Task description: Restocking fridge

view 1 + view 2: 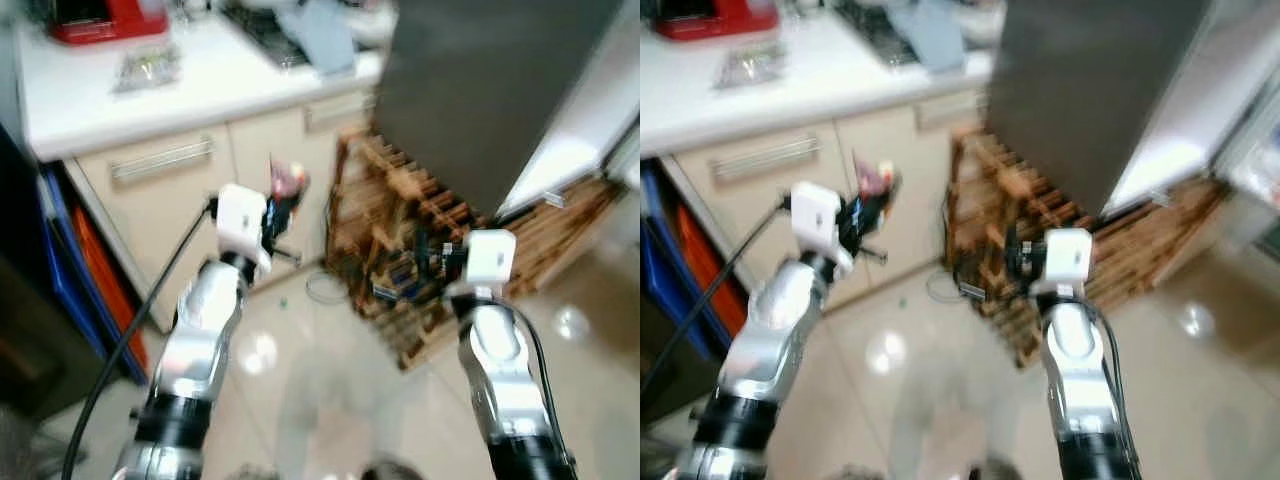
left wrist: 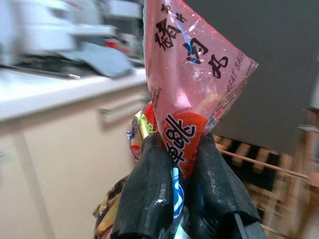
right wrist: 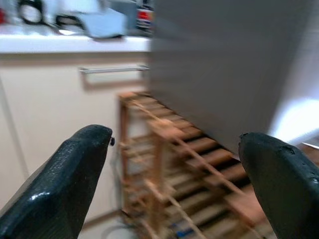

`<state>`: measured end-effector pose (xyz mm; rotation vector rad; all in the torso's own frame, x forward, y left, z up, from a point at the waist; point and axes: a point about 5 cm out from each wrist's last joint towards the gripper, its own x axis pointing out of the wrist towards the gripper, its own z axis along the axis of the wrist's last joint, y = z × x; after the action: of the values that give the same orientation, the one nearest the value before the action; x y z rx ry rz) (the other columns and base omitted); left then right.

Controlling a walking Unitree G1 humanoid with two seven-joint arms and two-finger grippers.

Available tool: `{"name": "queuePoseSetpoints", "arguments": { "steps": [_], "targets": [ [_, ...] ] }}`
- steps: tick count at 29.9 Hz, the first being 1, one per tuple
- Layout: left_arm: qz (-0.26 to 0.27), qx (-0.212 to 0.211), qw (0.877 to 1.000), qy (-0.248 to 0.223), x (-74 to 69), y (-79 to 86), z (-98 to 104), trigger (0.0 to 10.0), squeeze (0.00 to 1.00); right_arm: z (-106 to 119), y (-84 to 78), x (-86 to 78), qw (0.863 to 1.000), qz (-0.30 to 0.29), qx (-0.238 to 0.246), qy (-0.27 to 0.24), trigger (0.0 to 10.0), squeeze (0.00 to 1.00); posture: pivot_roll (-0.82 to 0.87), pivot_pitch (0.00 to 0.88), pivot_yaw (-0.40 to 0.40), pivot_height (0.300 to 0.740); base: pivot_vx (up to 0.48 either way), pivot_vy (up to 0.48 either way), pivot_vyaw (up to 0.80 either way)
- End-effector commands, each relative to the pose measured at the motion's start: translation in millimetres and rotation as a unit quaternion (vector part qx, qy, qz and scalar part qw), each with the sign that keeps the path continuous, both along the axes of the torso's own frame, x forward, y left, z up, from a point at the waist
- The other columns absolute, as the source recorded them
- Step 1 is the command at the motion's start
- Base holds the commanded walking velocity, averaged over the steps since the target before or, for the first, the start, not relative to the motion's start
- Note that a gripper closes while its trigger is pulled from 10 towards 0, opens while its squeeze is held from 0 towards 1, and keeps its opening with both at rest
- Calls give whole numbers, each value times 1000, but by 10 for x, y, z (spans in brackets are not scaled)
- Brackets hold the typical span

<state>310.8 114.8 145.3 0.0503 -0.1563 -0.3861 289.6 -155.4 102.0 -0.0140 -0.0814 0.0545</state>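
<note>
A pink packet of meatballs stands upright between the two black fingers of the left gripper, which are closed on its lower end — more wrappers bunch beneath it, seen close in the left wrist view. From the head cameras the packet is a small blurred shape held out before the cream cabinet drawers and below the white countertop. The right gripper hangs with its fingers spread wide apart and nothing between them — facing the wooden rack under the dark side wall of the fridge. A red appliance sits on the counter.
</note>
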Motion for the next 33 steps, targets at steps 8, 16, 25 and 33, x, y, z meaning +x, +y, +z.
{"name": "queuePoseSetpoints", "arguments": {
  "steps": [8, 16, 25, 33],
  "targets": [
    [-38, 21, 999, -29, -27, -204, 43, 10000, 0, 9, -62, -12, 1000, -2, -14, 3, 10000, 0, -128, 0, 8, 740, 0, -455, -746],
    [-54, 24, 997, -40, -3, -288, 83, 10000, 0, 31, 10, 5, 1000, 12, -9, -8, 10000, 0, -125, 0, 10, 740, 162, -409, 0],
    [-32, 45, 998, -34, 90, -290, 51, 10000, 0, 10, 39, -1, 1000, 18, -12, -6, 10000, 0, -129, 0, 14, 740, 304, -365, 0],
    [-32, 32, 999, -9, 125, -286, 11, 10000, 0, -8, 19, -23, 1000, 16, -15, -4, 10000, 0, -141, 0, 17, 740, 165, -40, 0]
  ]
}}
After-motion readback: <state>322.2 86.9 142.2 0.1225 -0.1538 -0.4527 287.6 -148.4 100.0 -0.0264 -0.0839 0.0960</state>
